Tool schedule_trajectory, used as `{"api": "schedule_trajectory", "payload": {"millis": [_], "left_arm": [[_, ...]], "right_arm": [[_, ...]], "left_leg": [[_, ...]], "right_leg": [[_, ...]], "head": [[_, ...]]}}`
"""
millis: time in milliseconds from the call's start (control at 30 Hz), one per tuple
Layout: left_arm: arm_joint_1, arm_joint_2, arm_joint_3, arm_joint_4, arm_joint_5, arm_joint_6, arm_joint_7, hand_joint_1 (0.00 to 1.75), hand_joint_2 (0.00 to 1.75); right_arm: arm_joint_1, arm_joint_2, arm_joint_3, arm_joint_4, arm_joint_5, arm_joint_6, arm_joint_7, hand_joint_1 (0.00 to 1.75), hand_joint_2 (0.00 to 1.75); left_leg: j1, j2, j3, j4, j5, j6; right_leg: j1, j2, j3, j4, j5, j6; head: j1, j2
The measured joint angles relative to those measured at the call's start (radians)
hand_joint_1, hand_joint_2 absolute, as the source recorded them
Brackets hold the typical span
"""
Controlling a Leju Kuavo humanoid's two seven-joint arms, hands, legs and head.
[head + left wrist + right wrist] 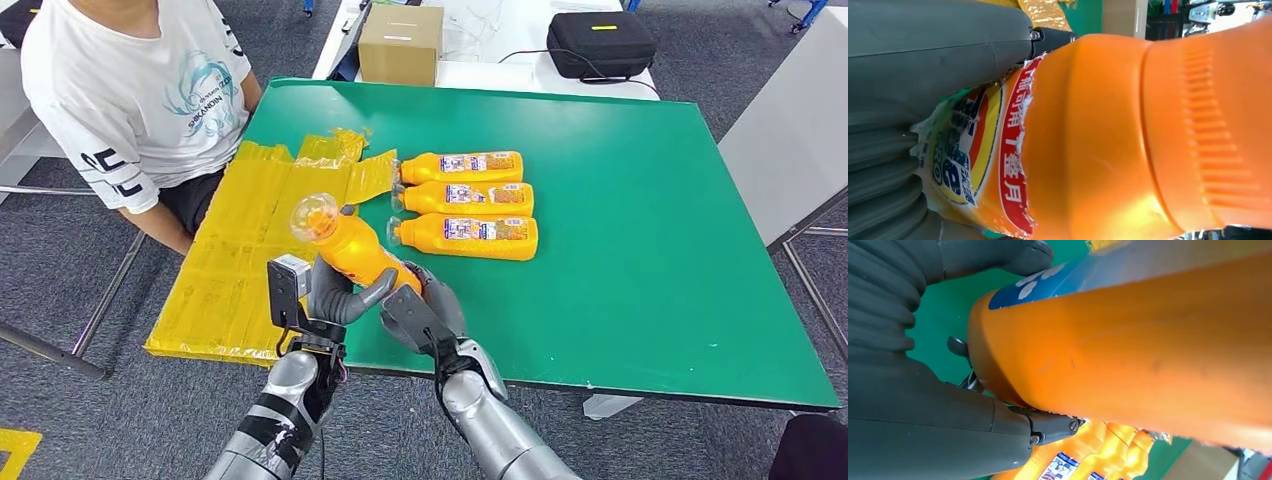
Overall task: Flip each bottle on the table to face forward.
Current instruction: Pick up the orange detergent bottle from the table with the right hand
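Observation:
An orange bottle [345,245] with a clear cap is lifted above the near edge of the green table [640,270], tilted with its cap up and to the left. My left hand [335,293] grips its lower body from the left and my right hand [420,315] holds its base from the right. The left wrist view shows the bottle [1128,140] close up with a torn red and blue label. In the right wrist view the bottle's base [1128,345] lies against the hand. Three more orange bottles [465,200] lie side by side on the table, labels up, caps to the left.
Crumpled yellow plastic wrap [260,250] covers the table's left part. A person in a white shirt [130,90] sits at the left edge. A cardboard box [400,42] and a black case [600,42] stand on a white table behind.

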Motion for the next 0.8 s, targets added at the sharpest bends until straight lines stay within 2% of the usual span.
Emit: {"api": "schedule_trajectory", "payload": {"millis": [133,233,267,367,400,600,800], "left_arm": [[-0.009,0.0,0.0,0.018,0.002,-0.001,-0.001,0.44,1.75],[-0.011,0.0,0.001,0.026,0.002,-0.001,-0.001,1.41,1.75],[-0.012,0.0,0.001,0.028,0.003,-0.001,-0.001,1.74,1.75],[-0.012,0.0,0.004,0.031,0.01,-0.002,-0.006,1.75,1.75],[-0.012,0.0,0.005,0.031,0.013,-0.002,-0.009,1.75,1.75],[-0.011,0.0,0.019,0.031,0.018,0.044,-0.025,1.75,1.75],[-0.02,0.013,0.045,0.031,-0.051,0.173,-0.054,1.75,1.75]], "right_arm": [[0.0,0.001,0.009,0.01,-0.001,-0.001,0.002,1.75,1.75],[0.0,0.001,0.014,0.015,-0.001,-0.001,0.002,1.75,1.75],[0.0,0.001,0.015,0.017,-0.002,-0.001,0.002,1.67,1.75],[0.0,0.001,0.017,0.019,-0.016,-0.003,0.001,0.36,1.75],[0.0,0.001,0.018,0.019,-0.022,-0.006,0.0,0.0,1.75],[0.011,0.0,0.021,-0.008,-0.07,-0.052,-0.016,0.0,1.75],[0.048,-0.014,0.015,-0.114,-0.117,-0.074,-0.034,0.0,1.75]], "left_leg": [[0.0,0.0,0.0,0.0,0.0,0.0],[0.0,0.0,0.0,0.0,0.0,0.0],[0.0,0.0,0.0,0.0,0.0,0.0],[0.0,0.0,0.0,0.0,0.0,0.0],[0.0,0.0,0.0,0.0,0.0,0.0],[0.0,0.0,0.0,0.0,0.0,0.0],[0.0,0.0,0.0,0.0,0.0,0.0]], "right_leg": [[0.0,0.0,0.0,0.0,0.0,0.0],[0.0,0.0,0.0,0.0,0.0,0.0],[0.0,0.0,0.0,0.0,0.0,0.0],[0.0,0.0,0.0,0.0,0.0,0.0],[0.0,0.0,0.0,0.0,0.0,0.0],[0.0,0.0,0.0,0.0,0.0,0.0],[0.0,0.0,0.0,0.0,0.0,0.0]], "head": [[0.0,0.0],[0.0,0.0],[0.0,0.0],[0.0,0.0],[0.0,0.0],[0.0,0.0],[0.0,0.0]]}}
